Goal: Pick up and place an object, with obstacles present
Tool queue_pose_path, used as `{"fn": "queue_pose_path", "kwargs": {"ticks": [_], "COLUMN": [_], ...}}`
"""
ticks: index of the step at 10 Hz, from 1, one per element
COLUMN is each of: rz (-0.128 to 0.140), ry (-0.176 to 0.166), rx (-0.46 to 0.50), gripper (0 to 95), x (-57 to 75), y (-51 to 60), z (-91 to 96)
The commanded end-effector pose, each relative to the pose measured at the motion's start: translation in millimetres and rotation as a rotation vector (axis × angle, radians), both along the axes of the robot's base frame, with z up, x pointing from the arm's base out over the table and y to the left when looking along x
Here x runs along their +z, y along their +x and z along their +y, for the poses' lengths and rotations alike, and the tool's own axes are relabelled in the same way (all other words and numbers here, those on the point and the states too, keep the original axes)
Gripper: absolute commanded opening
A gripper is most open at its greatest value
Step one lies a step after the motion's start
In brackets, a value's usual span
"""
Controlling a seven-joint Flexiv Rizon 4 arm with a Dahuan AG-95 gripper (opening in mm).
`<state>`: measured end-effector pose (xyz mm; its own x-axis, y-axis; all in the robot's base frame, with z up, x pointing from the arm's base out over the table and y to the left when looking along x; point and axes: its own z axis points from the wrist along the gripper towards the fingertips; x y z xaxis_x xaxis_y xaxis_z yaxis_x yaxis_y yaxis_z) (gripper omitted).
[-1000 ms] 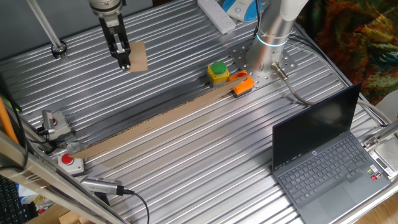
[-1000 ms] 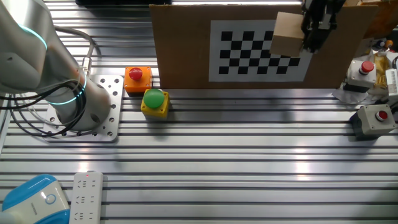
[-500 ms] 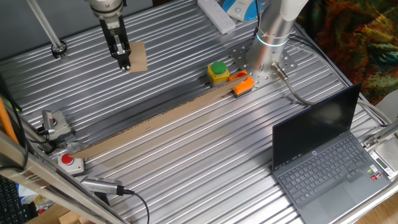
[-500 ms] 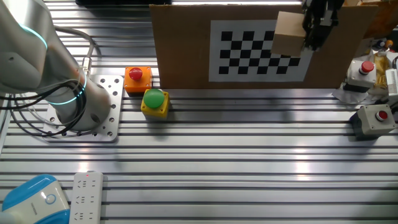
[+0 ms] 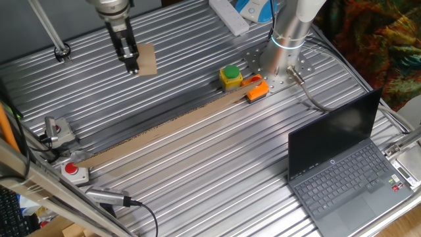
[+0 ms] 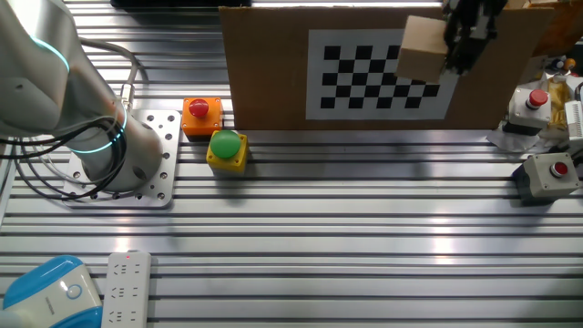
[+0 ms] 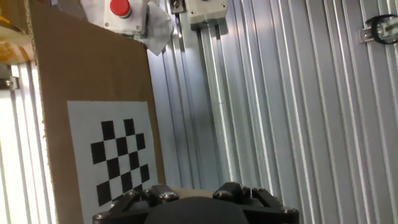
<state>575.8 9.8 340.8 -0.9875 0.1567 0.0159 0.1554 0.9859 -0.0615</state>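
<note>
Laptop (image 5: 342, 168): open at the near table edge, no readable branding. Cardboard strip (image 5: 164, 128): upright, bearing an unlettered checkerboard print (image 6: 378, 73). Yellow button box (image 5: 230, 77): green cap, unmarked. Wooden block (image 5: 146, 60): clamped in the closed gripper (image 5: 129, 62), raised above the far table (image 5: 197, 184).

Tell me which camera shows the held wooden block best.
The other fixed view: the wooden block shows two faces, clamped by the gripper before the checkerboard cardboard wall. One fixed view shows it smaller beside the fingers. The hand view doesn't clearly show it.
</note>
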Motion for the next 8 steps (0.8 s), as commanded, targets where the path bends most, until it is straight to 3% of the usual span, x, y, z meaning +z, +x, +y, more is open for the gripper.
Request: {"fn": "queue_pose_path", "kwargs": {"ticks": [1, 3, 4, 6, 8], "rz": [-0.011, -0.012, -0.012, 0.007, 0.005], "ry": [-0.002, -0.032, -0.031, -0.03, -0.03], "rx": [-0.001, -0.003, -0.005, -0.033, -0.049], "gripper": [0.0, 0.0, 0.0, 0.0, 0.0], "x": [3.6, 6.0, 6.2, 7.0, 4.9], "y": [-11.5, -25.6, -26.9, -39.3, -45.7], "z": [5.4, 22.8, 24.3, 45.1, 59.0]}}
